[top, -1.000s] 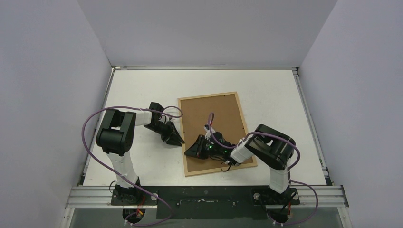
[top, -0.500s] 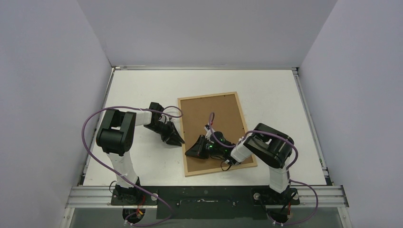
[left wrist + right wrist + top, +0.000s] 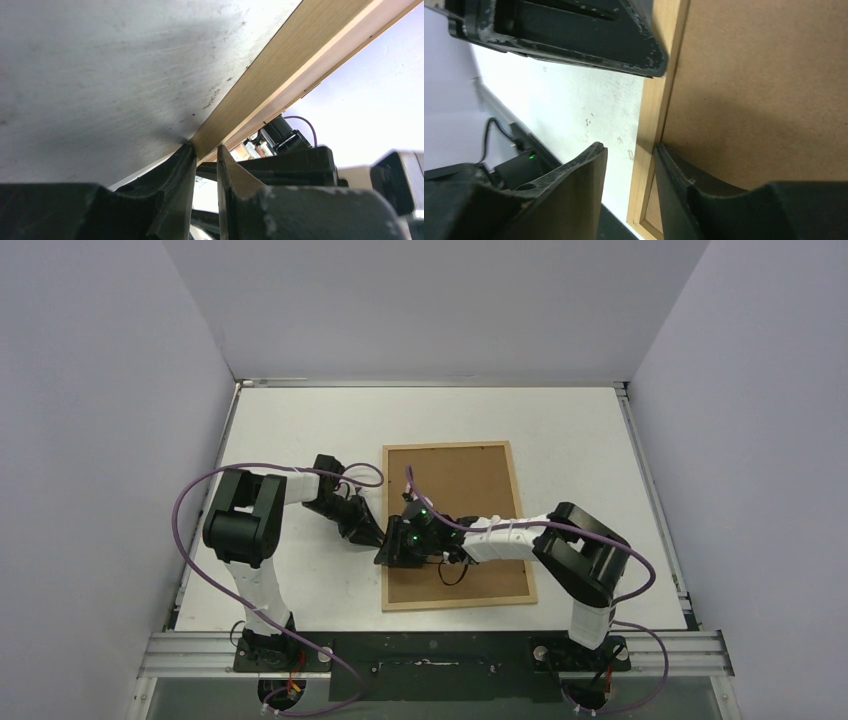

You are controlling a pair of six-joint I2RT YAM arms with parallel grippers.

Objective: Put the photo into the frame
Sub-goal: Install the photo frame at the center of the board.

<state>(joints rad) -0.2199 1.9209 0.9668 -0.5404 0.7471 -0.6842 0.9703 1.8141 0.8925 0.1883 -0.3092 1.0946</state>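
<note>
The frame (image 3: pixel 460 485) is lying flat on the table (image 3: pixel 300 420), back side up, so its brown board (image 3: pixel 764 90) is facing the overhead camera. It is sitting near the middle of the table, a little toward the right arm.

The right gripper (image 3: pixel 629 150) is reaching across the board from the right and straddling the frame's left rail (image 3: pixel 649 115) toward its near end. Its fingers (image 3: pixel 579 185) are standing spread. One is hanging over the bare table outside the frame, with a strip of white showing between it and the wood. The other is sitting over the board, right at the rail's inner edge. They are not clamping anything.

The left gripper (image 3: pixel 204 150) is lying low over the table on the left, its tips meeting the rail's outer edge just beside the right gripper. Its fingers (image 3: pixel 182 175) are standing only a narrow slit apart. In the left wrist view the wood is running straight into that slit, but it is not showing clearly whether the tips are pinching the rail or only touching it. In the right wrist view one of these fingers is lying across the top, its tip over the rail.
</note>
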